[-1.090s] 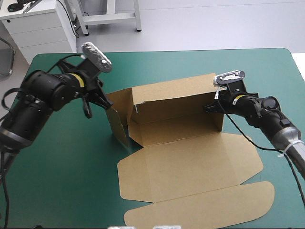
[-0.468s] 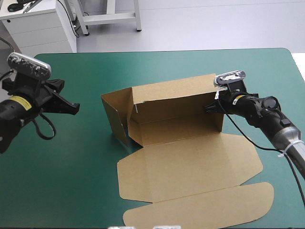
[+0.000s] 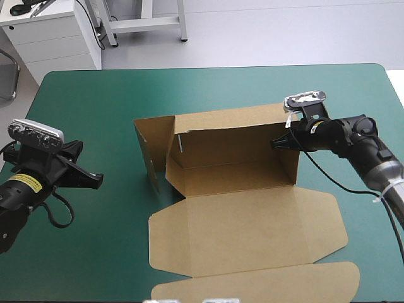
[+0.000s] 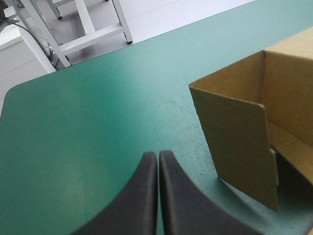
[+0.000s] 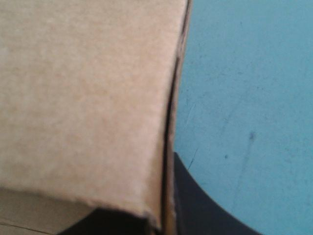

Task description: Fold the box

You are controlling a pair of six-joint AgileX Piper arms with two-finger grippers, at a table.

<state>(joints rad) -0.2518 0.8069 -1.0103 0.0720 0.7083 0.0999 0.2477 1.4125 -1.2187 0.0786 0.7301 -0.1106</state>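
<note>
While the left arm hangs well off to the left, its left end effector (image 3: 95,180) has both black fins pressed together into one point, gripping nothing, high above the teal-green worktop (image 3: 95,95) near its left edge. Over in the middle sits the brown cut-board box (image 3: 240,214). Its long far wall is up, its left end flap stands swung outward, and the wide panel and rounded lid flap lie flat toward the near edge. The right end effector (image 3: 278,143) is at the box's far right corner, all but shut, pinching the raised board there between its black fingers (image 5: 200,200). Left arm and box are well apart.
</note>
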